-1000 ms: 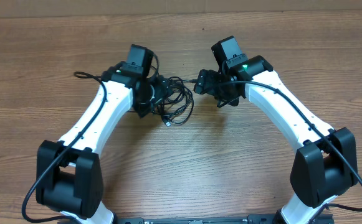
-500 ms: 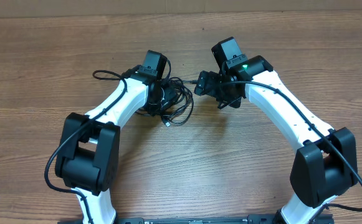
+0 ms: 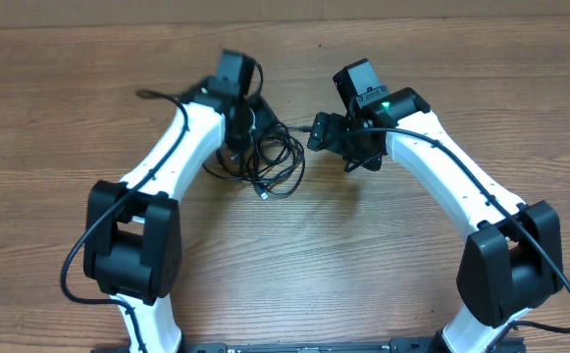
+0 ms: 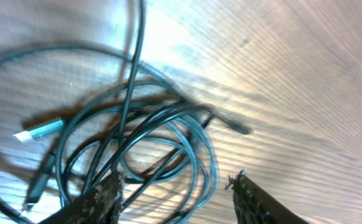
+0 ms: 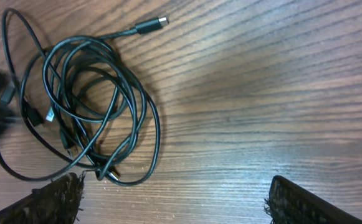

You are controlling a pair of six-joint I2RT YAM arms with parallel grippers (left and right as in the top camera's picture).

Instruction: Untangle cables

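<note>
Since a second ago my left arm has swung farther out over the tangle. Its claw (image 4: 177, 186) stands partly open, fingers hovering well above the cables (image 3: 275, 162) without pinching them. My right claw (image 5: 176, 180) gapes wide and holds nothing, just to the right of the bundle. The cables lie in one knotted heap on the surface (image 3: 363, 265) between my two arms.

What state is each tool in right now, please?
Left tool: open, above the cables, nothing gripped.
Right tool: open, empty.
</note>
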